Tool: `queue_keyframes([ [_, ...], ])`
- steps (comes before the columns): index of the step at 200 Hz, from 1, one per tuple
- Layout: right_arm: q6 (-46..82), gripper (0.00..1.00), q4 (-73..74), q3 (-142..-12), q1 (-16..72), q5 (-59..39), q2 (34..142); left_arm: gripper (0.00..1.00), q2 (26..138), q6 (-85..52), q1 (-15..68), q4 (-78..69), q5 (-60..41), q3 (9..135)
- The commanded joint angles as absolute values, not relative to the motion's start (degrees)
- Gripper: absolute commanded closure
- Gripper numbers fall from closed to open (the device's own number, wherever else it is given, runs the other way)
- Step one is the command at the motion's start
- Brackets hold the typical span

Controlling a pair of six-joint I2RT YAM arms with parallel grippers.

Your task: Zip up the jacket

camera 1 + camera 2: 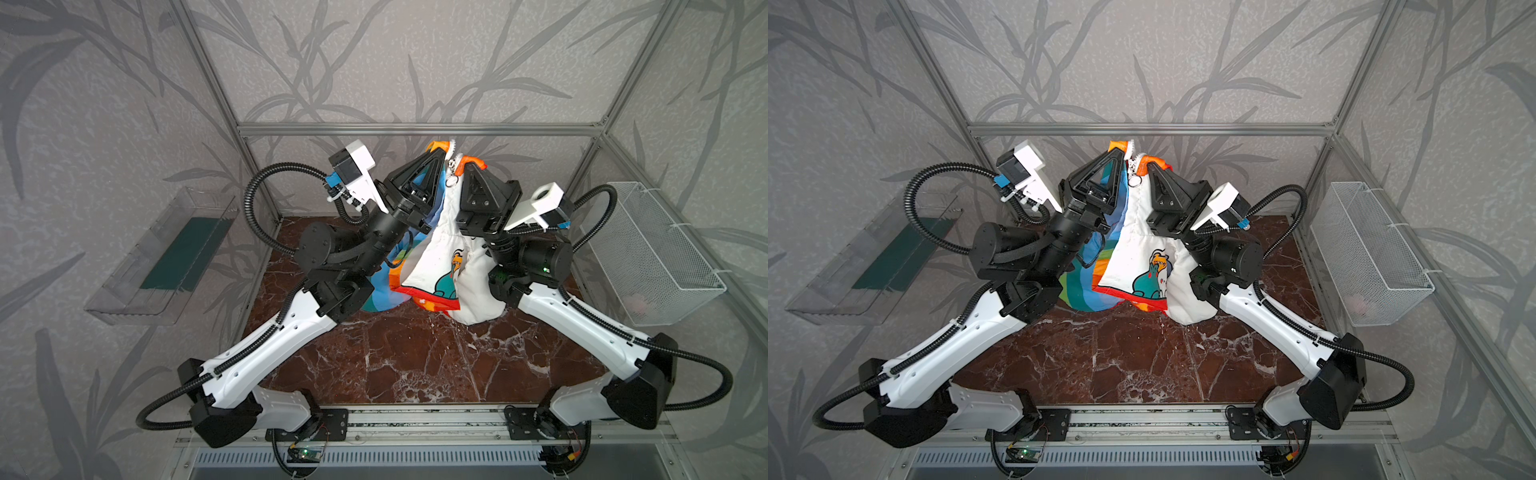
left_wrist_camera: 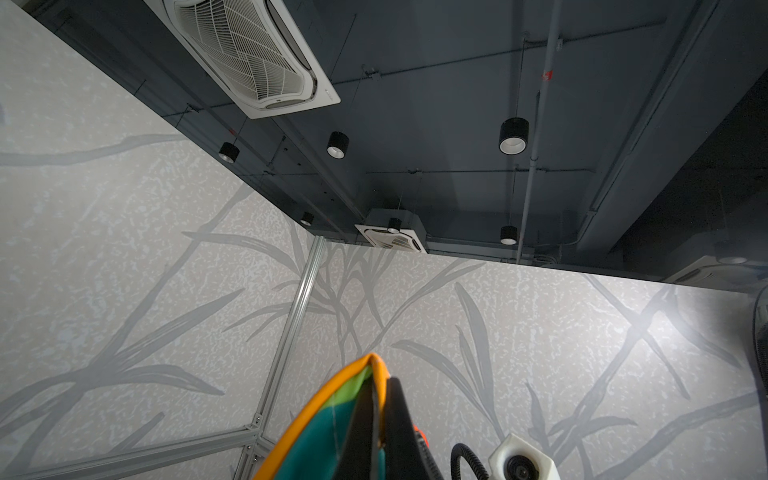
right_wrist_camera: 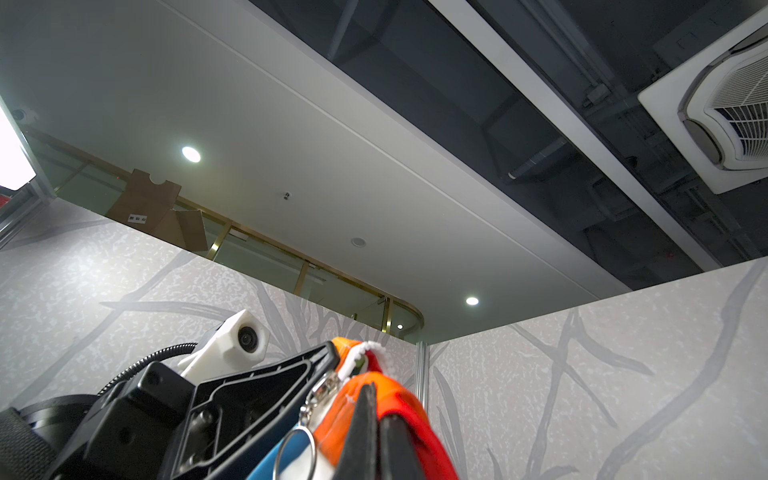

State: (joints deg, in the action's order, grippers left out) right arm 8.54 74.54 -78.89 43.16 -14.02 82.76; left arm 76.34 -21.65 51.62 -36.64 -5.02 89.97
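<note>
The jacket (image 1: 440,245) (image 1: 1142,249) hangs lifted above the table in both top views, white with a cartoon animal and rainbow panels, its lower part hanging clear of the table. My left gripper (image 1: 437,153) (image 1: 1117,153) is shut on the orange-trimmed top edge (image 2: 332,392). My right gripper (image 1: 467,167) (image 1: 1150,167) is shut on the neighbouring orange edge (image 3: 395,392). Between them hang the white zipper teeth (image 3: 376,347) and the metal ring pull (image 1: 452,181) (image 3: 295,453). In the wrist views the left gripper (image 2: 382,388) and the right gripper (image 3: 376,411) both pinch fabric.
A white wire basket (image 1: 660,249) hangs on the right wall. A clear plastic tray (image 1: 166,253) sits outside on the left. The brown marble table (image 1: 415,357) lies below. An aluminium frame bar (image 1: 415,129) crosses just behind the raised jacket.
</note>
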Motion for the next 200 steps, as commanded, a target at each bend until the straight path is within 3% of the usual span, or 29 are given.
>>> queue_keyframes([
  [1,8.4,1.0,77.6,-79.5,43.1,-13.5,81.2,1.0,75.5,-21.8,51.9,-39.1,-5.4,91.5],
  [200,8.0,1.0,77.0,-79.2,43.1,-12.7,81.1,1.0,74.8,-21.2,52.1,-39.5,-5.2,90.9],
])
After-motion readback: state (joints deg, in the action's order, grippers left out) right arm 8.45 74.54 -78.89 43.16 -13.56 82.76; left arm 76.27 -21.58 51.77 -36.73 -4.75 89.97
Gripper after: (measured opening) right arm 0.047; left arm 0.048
